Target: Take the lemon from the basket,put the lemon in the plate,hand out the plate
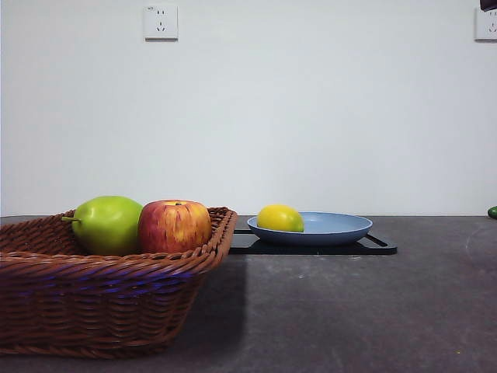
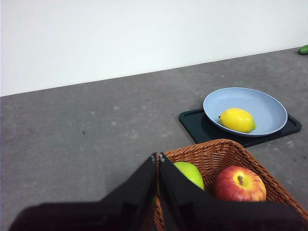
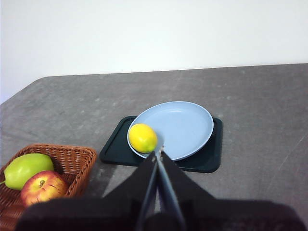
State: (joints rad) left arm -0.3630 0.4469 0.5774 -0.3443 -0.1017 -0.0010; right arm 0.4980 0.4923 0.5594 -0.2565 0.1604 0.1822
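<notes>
The smooth yellow lemon (image 3: 143,137) was seen resting inside the round blue-grey plate (image 3: 187,124). Both grippers were clenched empty; the plate rim opposite the lemon should be grasped level.

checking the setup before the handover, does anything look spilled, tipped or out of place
Nothing stands out. The yellow oval lemon lies inside the round blue-grey plate, off-centre near its rim. The plate sits on the flat black tray. Both closed grippers, left and right, hold nothing.
</notes>
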